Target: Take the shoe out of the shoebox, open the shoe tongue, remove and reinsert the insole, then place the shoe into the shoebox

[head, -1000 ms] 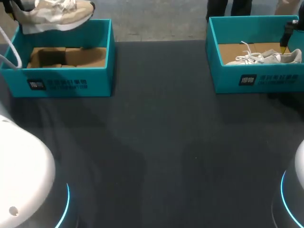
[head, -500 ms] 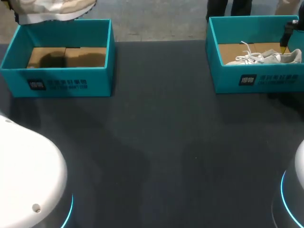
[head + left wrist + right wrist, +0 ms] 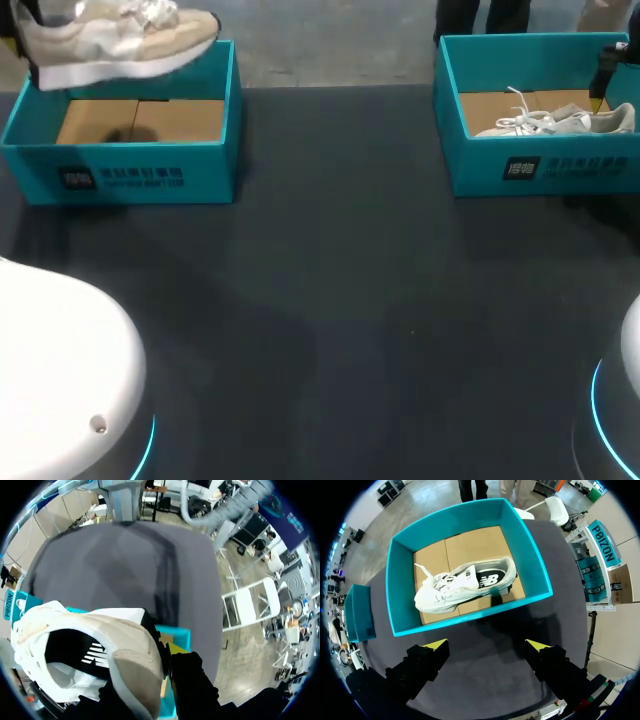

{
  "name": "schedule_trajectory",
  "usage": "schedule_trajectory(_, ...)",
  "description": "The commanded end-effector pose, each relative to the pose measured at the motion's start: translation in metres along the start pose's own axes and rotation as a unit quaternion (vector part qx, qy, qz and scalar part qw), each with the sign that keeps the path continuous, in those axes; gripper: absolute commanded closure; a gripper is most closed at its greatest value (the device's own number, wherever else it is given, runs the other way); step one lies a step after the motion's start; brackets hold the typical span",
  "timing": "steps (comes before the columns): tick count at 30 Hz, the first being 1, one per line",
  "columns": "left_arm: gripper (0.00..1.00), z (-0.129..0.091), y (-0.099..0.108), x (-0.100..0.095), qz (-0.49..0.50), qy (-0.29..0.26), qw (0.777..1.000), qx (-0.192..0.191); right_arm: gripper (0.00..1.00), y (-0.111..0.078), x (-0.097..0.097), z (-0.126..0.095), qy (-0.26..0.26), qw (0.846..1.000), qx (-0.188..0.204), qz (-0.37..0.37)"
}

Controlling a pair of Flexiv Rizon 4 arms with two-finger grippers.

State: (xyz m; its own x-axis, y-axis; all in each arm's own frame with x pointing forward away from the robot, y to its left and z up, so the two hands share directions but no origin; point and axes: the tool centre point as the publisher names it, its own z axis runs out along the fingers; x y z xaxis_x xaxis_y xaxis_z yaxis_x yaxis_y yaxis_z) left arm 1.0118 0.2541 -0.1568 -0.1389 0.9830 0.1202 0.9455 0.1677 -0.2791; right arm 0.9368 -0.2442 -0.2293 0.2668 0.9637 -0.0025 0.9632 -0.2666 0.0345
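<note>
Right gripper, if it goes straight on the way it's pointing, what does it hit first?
Probably the table, just short of the box: the right gripper, jaws open, points down there. Depth is unclear, so it might clip the near wall instead. The shoe lies farther on, inside.

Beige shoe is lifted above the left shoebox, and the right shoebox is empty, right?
No. The right shoebox is not empty: a white shoe lies inside it, as the right wrist view shows. The beige shoe is lifted above the left shoebox, as you said.
</note>
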Motion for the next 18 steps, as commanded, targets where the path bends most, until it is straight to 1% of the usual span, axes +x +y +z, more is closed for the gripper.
schedule_trajectory(1,1.0,0.015,-0.101,-0.011,0.001,0.008,0.967,-0.254,0.0,-0.001,0.0,0.0,0.0,1.0,-0.001,0.001)
schedule_trajectory(2,1.0,0.018,-0.111,-0.015,0.0,0.01,0.966,-0.26,0.0,-0.001,0.0,0.0,0.0,1.0,-0.001,0.001)
schedule_trajectory(3,1.0,0.021,-0.118,-0.018,0.002,0.01,0.966,-0.259,0.0,-0.001,0.0,0.0,0.0,1.0,-0.001,0.001)
schedule_trajectory(4,1.0,0.022,-0.124,-0.019,0.004,0.013,0.965,-0.263,0.0,-0.001,0.0,0.0,0.0,1.0,-0.001,0.001)
schedule_trajectory(5,1.0,0.027,-0.133,-0.022,0.002,0.018,0.962,-0.271,0.0,-0.001,0.0,0.0,0.0,1.0,-0.001,0.001)
schedule_trajectory(10,1.0,0.038,-0.16,-0.031,-0.001,0.017,0.957,-0.29,0.0,-0.001,0.0,0.0,0.0,1.0,-0.001,0.001)
schedule_trajectory(13,1.0,0.04,-0.17,-0.034,-0.002,0.009,0.955,-0.295,0.0,-0.001,0.0,0.0,0.0,1.0,-0.001,0.001)
schedule_trajectory(16,1.0,0.041,-0.176,-0.037,-0.003,0.007,0.951,-0.308,0.0,-0.001,0.0,0.0,0.0,1.0,-0.001,0.001)
schedule_trajectory(18,1.0,0.042,-0.181,-0.039,0.001,0.008,0.951,-0.309,0.0,-0.001,0.0,0.0,0.0,1.0,-0.001,0.001)
